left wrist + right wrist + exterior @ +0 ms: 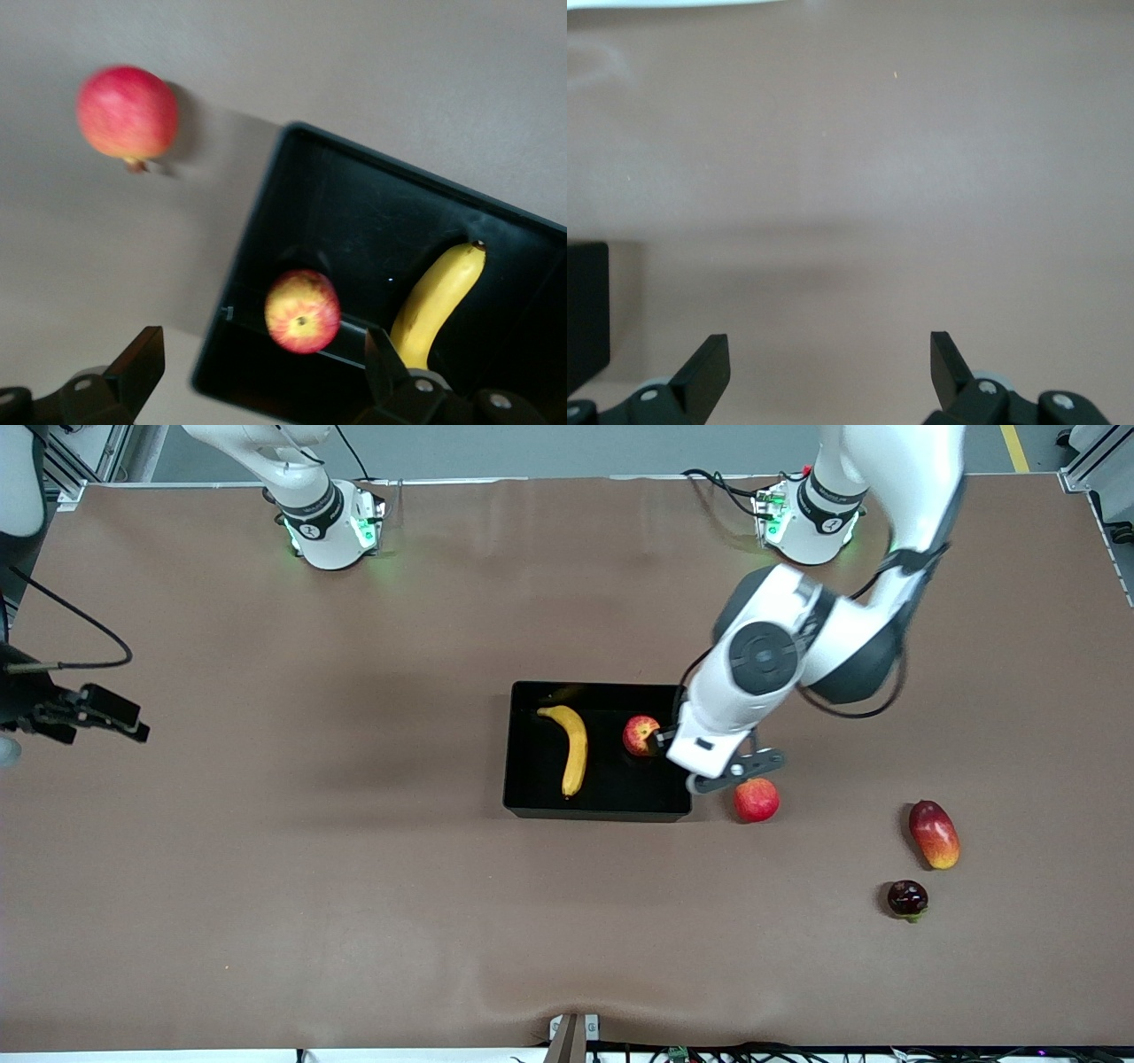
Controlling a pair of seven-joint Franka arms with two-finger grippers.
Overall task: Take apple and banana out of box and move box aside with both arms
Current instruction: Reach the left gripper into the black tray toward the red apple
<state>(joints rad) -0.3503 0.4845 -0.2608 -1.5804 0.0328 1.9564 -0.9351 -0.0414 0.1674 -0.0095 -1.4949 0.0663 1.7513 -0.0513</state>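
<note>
The black box (532,802) lies mid-table. In it are the yellow banana (574,749) and, toward the left arm's end, the red-and-yellow apple (640,735). My left gripper (682,757) hangs open over that end wall of the box. In the left wrist view the left gripper (263,343) has one finger (142,354) over bare table. The other finger (379,354) is over the box (354,204), with the apple (302,311) lying loose below and the banana (434,301) beside it. My right gripper (111,713), open and empty (830,347), is moving over the right arm's end.
A red pomegranate (756,799) (127,112) sits on the table just outside the box, toward the left arm's end. Farther that way lie a red-orange mango (934,833) and a small dark fruit (907,898). A black corner (585,310) shows in the right wrist view.
</note>
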